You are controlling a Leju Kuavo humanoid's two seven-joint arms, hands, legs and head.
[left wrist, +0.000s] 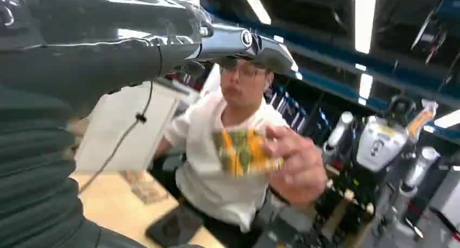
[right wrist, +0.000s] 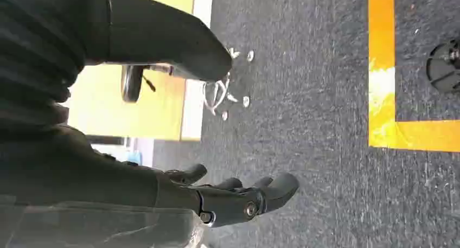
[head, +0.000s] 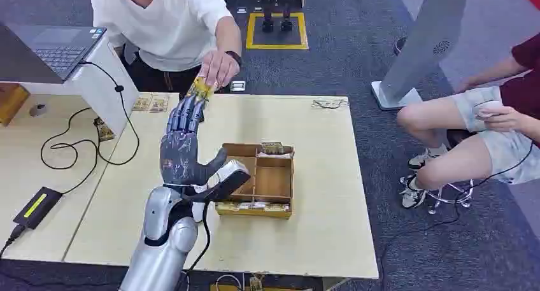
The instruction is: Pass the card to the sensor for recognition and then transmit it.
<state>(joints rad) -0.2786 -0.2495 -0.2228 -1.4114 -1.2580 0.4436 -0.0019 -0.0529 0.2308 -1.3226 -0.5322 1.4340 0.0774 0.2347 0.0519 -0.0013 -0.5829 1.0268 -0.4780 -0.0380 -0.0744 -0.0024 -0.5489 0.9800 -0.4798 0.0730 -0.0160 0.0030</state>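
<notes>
Left hand [head: 181,148] stretched out flat over the tabletop [head: 318,227], fingers spread and empty, card [head: 201,88] at its fingertips pinched by a person's hand [head: 220,68]; right hand [right wrist: 217,196] hangs loose, empty.

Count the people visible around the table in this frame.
2. One person in a white shirt sits at the table's far edge, holding a card at the left hand's fingertips. Another person sits right of the table. Others may be out of frame.
</notes>
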